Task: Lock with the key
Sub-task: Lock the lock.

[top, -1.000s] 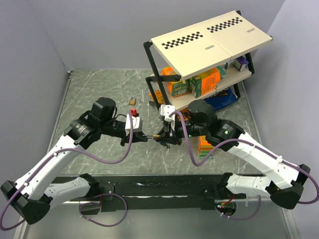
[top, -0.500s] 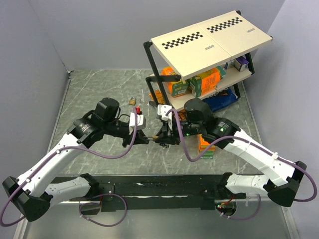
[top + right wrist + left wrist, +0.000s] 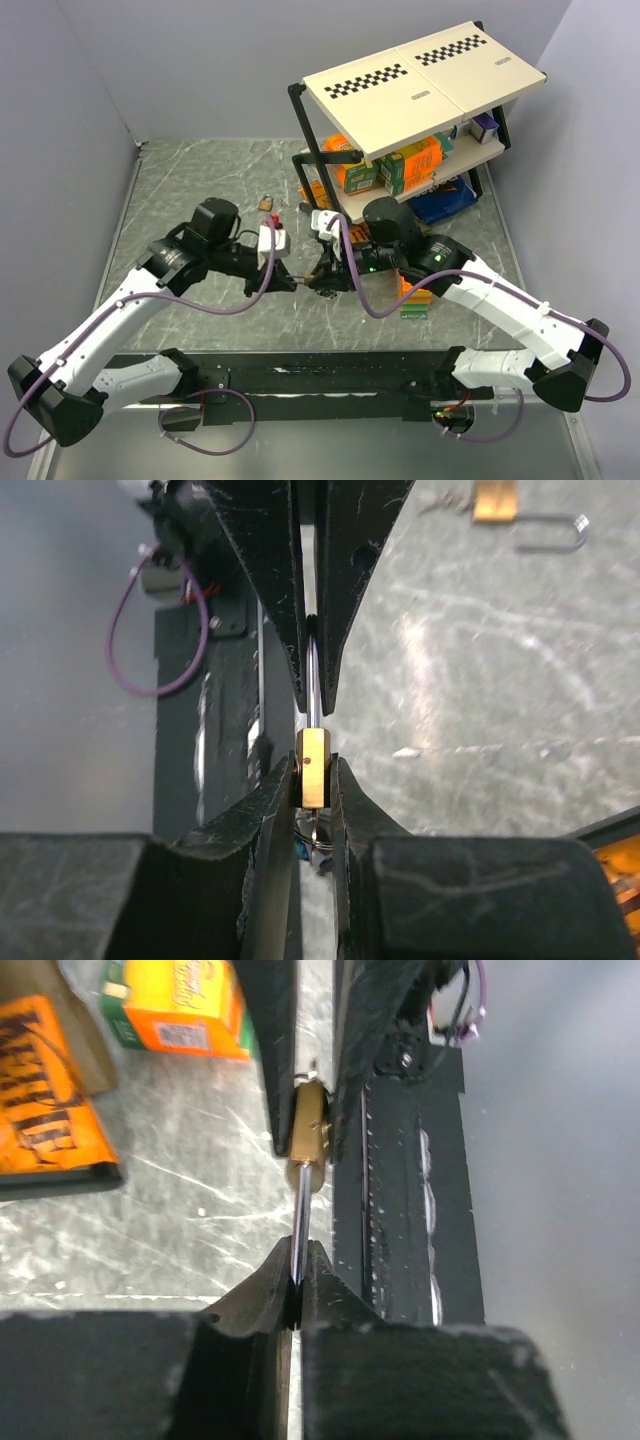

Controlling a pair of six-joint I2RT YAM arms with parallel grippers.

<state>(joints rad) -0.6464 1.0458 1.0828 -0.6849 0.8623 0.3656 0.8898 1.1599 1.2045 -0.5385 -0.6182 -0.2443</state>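
Note:
A small brass padlock [image 3: 312, 276] hangs above the table between both grippers. My right gripper [image 3: 314, 780] is shut on the padlock's brass body [image 3: 312, 768]. A key [image 3: 314, 825] with a wire ring sticks out of the body's underside, between my right fingers. My left gripper [image 3: 297, 1265] is shut on the silver shackle [image 3: 299, 1220], which runs into the brass body [image 3: 310, 1135]. In the top view my left gripper [image 3: 296, 279] and my right gripper [image 3: 320, 281] meet tip to tip.
A second brass padlock [image 3: 267, 202] with its shackle open lies on the table behind my left wrist, also in the right wrist view [image 3: 495, 500]. A shelf rack [image 3: 420, 90] with orange and green boxes stands back right. An orange box [image 3: 415, 296] lies under my right arm.
Both wrists have shifted slightly, the left a little right and the right a little left. The padlock stays held between them at about the same spot.

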